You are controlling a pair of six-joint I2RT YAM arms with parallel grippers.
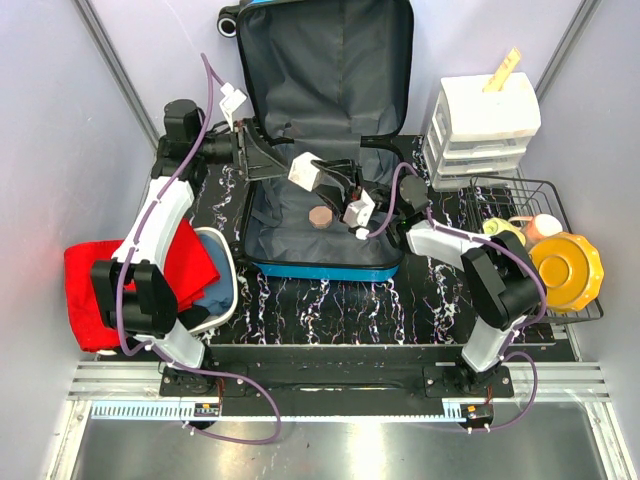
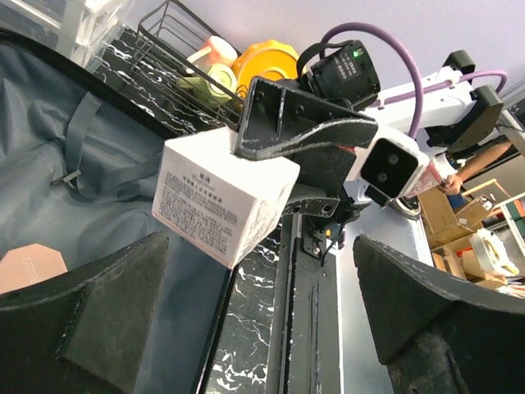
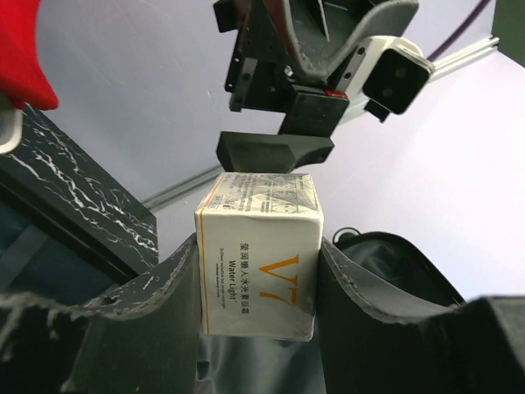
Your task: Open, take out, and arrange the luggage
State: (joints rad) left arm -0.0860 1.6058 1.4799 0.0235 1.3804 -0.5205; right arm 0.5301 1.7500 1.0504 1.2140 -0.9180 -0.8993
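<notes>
The blue luggage lies open mid-table, its grey-lined lid upright at the back. My right gripper is shut on a white carton and holds it above the open shell. In the right wrist view the carton, printed "V7", sits squeezed between my right gripper's fingers. My left gripper is open and empty just left of the carton. In the left wrist view the left gripper has its jaws wide apart, with the carton just beyond them. A brown round item lies on the lining.
A white tub with red cloth sits at the left. A white drawer unit stands at the back right. A wire rack holds a yellow plate and cups at the right.
</notes>
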